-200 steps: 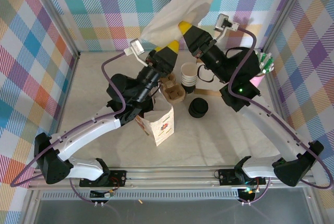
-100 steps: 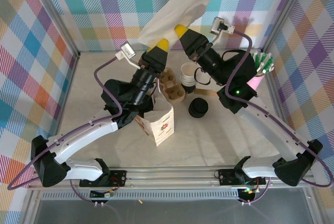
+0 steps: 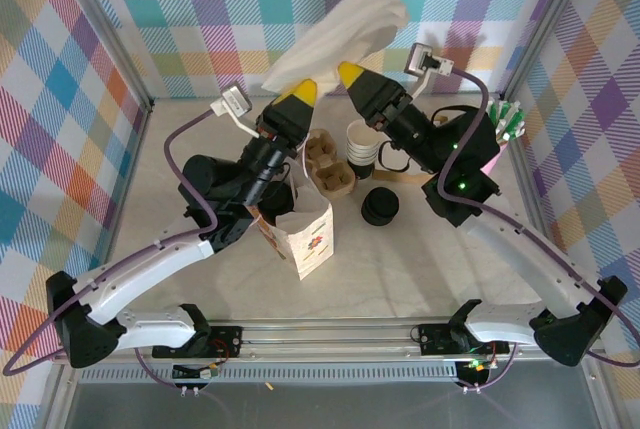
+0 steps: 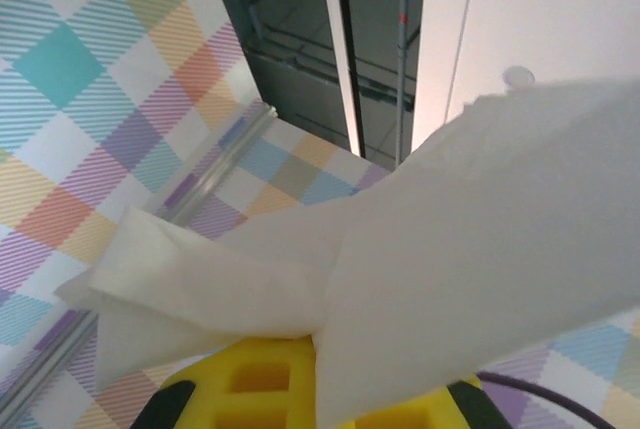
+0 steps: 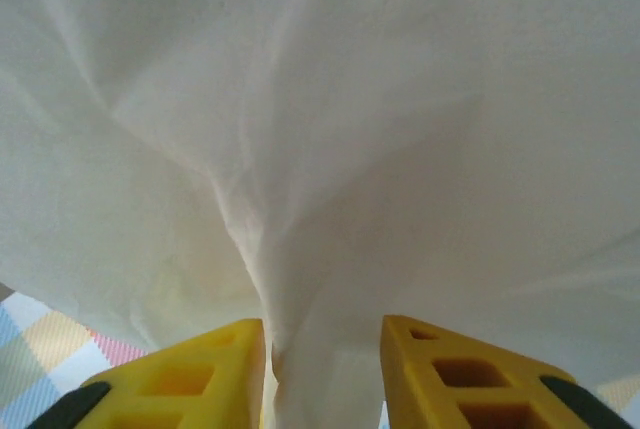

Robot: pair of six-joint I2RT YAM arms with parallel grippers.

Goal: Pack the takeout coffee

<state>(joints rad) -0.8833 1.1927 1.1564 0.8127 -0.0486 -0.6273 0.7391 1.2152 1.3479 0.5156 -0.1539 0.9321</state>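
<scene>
- The left gripper (image 3: pixel 299 91) is up at the back of the table (image 3: pixel 430 269), its yellow jaws clamped on a fold of white paper (image 3: pixel 340 29).
- The right gripper (image 3: pixel 348 71), just beside it, has its jaws apart, with a twist of the same paper running between them.
- The takeout coffee (image 3: pixel 380 206) stands on the table near the stack of paper cups (image 3: pixel 360 142), closer to the arm bases than either gripper and apart from both.

left end effector (image 3: pixel 297 94); right end effector (image 3: pixel 348 73) | both at white bag (image 3: pixel 340 34)
</scene>
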